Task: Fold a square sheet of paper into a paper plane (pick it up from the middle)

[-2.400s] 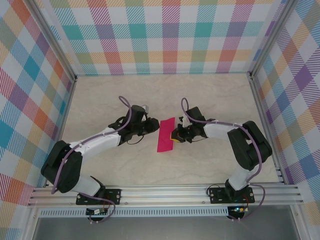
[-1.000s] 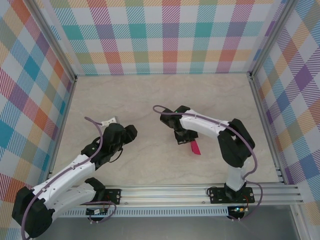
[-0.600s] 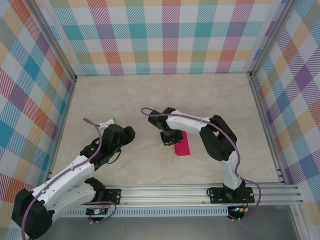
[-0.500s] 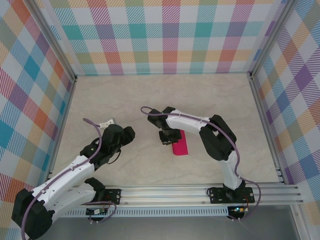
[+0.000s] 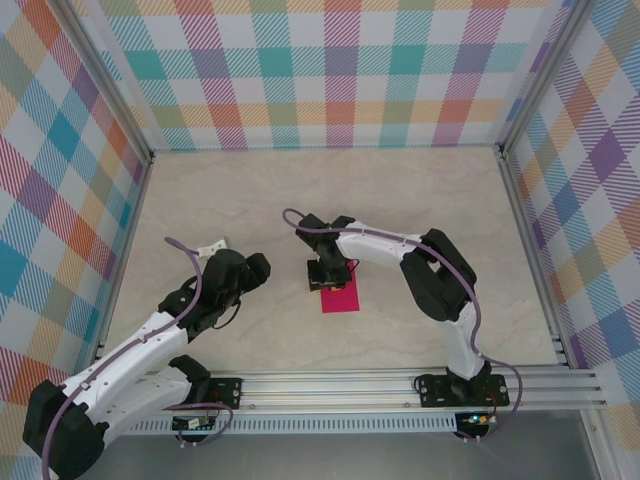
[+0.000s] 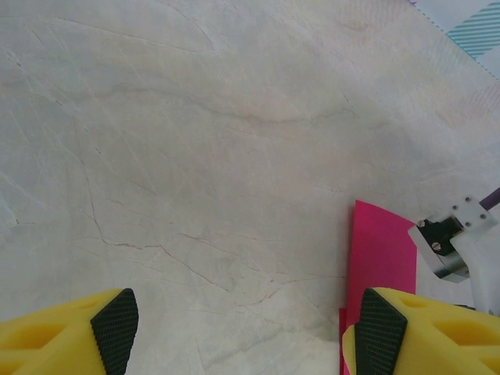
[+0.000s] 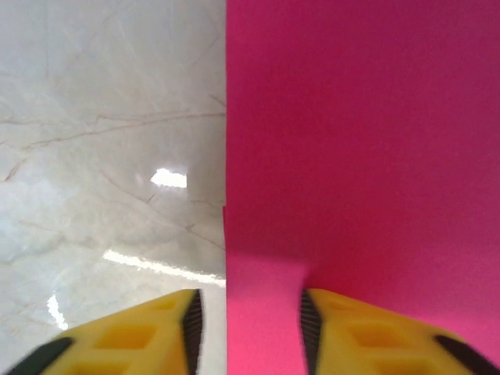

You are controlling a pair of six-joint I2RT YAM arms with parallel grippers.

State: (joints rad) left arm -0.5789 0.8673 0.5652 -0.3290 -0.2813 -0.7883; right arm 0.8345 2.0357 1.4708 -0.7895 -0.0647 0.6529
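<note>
Plaid walls (image 5: 340, 70) ring the pale marbled table (image 5: 430, 200). The square sheet of paper (image 7: 359, 141), a flat pink strip, reaches between the 2 slightly parted fingers of the right gripper (image 7: 248, 312); a pinch cannot be told. The left gripper (image 6: 248, 320) gapes, paper ahead of its right finger (image 6: 380, 328)

A pale marbled tabletop (image 5: 400, 190) sits enclosed by pastel plaid walls (image 5: 330, 70) on aluminium framing (image 5: 330, 385).
</note>
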